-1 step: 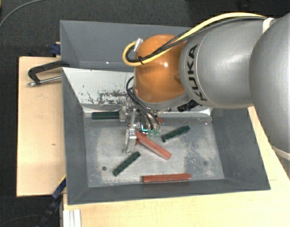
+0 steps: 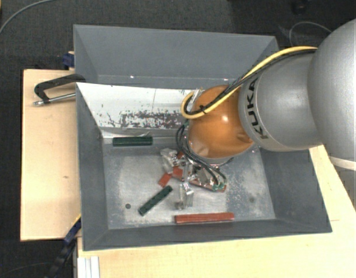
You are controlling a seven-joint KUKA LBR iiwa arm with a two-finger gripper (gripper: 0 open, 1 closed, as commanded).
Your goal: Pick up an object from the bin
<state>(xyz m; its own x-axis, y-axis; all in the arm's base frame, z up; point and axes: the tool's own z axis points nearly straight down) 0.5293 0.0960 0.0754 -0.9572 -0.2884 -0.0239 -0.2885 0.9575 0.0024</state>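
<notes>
Gripper [image 2: 185,198] is low over the middle of the bin's [image 2: 166,57] floor, its metal tip close to the grey bottom and pointing towards the front wall. Whether it is spread or pressed together cannot be told, as the wrist covers most of it from above, and nothing can be seen pinched in it. Just above the tip sits a tangle of thin wires [image 2: 208,181], and over that the round orange cover [image 2: 215,129] of the wrist. A yellow cable [image 2: 265,62] loops across the cover and runs back along the thick grey arm [image 2: 305,91], which comes in from the right.

Nearest the gripper is a small red block [image 2: 165,179], lying just to the left of the tip and apart from it. A little further left and forward lies a dark green stick [image 2: 155,201], slanted, with its upper end near the red block. In front of the gripper, close to the front wall, a long red-brown bar [image 2: 204,217] lies flat and runs left to right. A tiny dark speck [image 2: 127,207] sits on the floor left of the green stick.

Well apart from all of these, a second dark green bar [image 2: 132,141] lies against the foot of the back wall, on the left side.
</notes>
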